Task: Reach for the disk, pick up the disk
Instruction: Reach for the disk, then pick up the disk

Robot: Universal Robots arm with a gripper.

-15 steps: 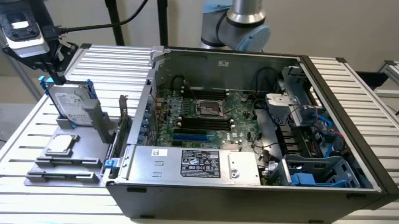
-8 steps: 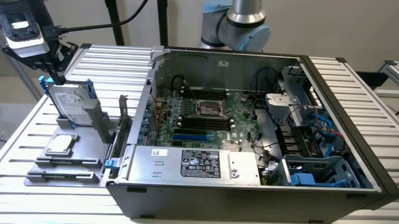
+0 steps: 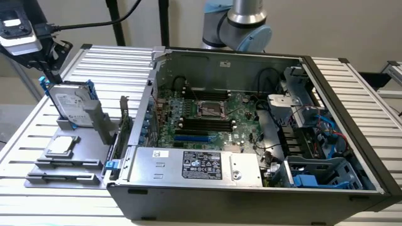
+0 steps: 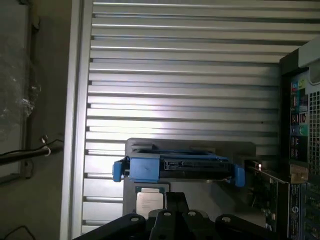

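The disk (image 3: 71, 106) stands on edge in a grey holder (image 3: 94, 117) on the slatted table, at the exterior view's left. Its white label faces the camera and blue rails run along its sides. My gripper (image 3: 51, 75) hangs just above the disk's upper corner on the exterior view's left, fingers pressed together and holding nothing. In the wrist view the disk (image 4: 175, 167) shows edge-on, with blue rail ends at both sides. The dark gripper (image 4: 175, 201) sits shut, a short way off the disk.
A small square silver chip (image 3: 61, 145) lies on the grey fixture plate (image 3: 63, 176) in front of the disk. The open computer case (image 3: 251, 127) takes up the exterior view's middle and right. Cables (image 3: 94, 21) trail from the wrist.
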